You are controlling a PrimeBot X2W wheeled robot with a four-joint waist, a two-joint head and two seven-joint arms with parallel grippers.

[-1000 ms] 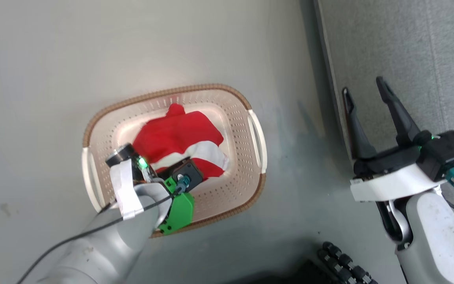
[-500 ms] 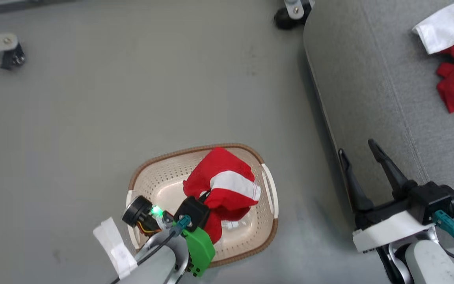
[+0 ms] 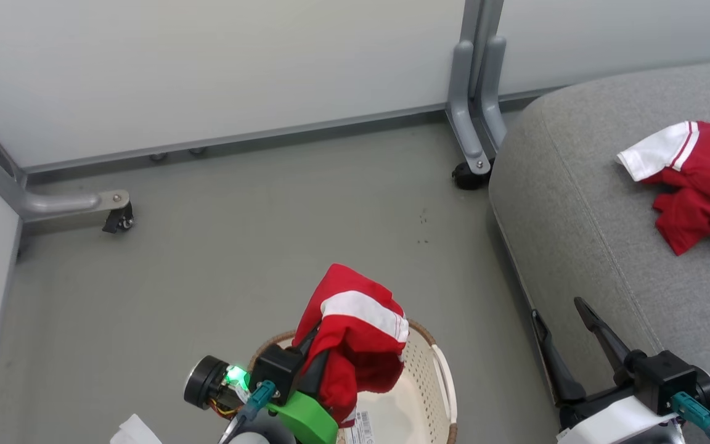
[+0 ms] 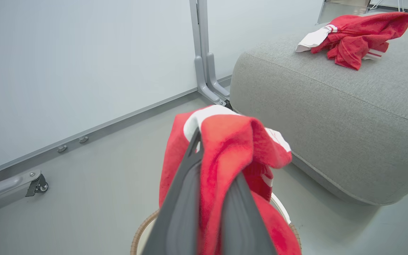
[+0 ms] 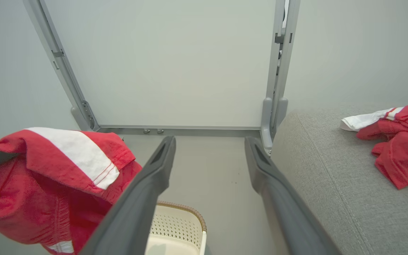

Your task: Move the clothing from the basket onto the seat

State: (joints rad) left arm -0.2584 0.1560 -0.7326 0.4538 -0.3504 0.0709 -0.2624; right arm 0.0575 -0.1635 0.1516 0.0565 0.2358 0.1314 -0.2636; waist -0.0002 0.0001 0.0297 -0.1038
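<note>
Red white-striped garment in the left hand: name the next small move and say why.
Probably carry the left hand rightward toward the large light grey fabric seat. It is shut on the soft red garment with a white stripe, which hangs over the cream perforated plastic basket, and the seat lies to its right.

Lighting and picture quality: bright, even, diffuse indoor light.
Pale wall panels [image 3: 207,61] flatly lit; soft shadow on floor [image 3: 478,271] along base of seat [image 3: 577,203]; green lamp [image 3: 236,374] glowing, slightly bloomed; partition posts [image 5: 62,71] lean outward at wrist-view edges; near fingers [image 5: 143,198] of right gripper [image 5: 210,141] soft-edged; head view crisp.
</note>
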